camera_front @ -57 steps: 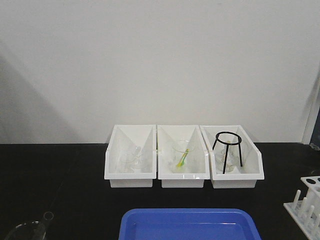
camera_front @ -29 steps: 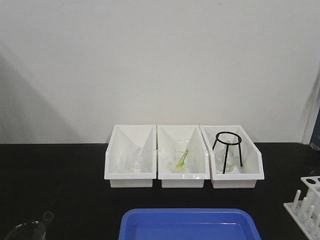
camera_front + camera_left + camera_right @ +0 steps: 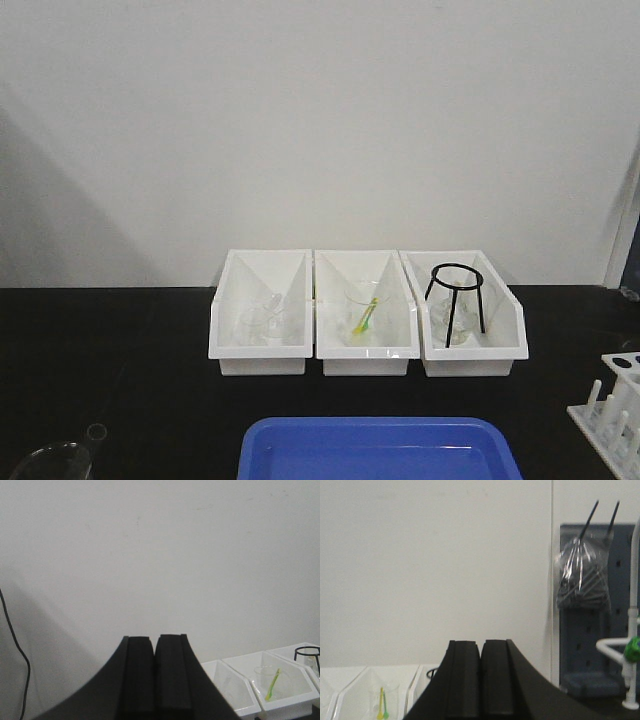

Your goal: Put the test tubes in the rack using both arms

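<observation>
Facing the far wall from up high, I am holding my left gripper (image 3: 154, 645) and right gripper (image 3: 481, 647) pinched closed on nothing, both, I judge, on their way up; the rack (image 3: 610, 402) is sitting at the near right edge, test tubes nowhere discernible.

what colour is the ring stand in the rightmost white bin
Black. The wire ring stand shows best in the exterior front-facing view.
</observation>
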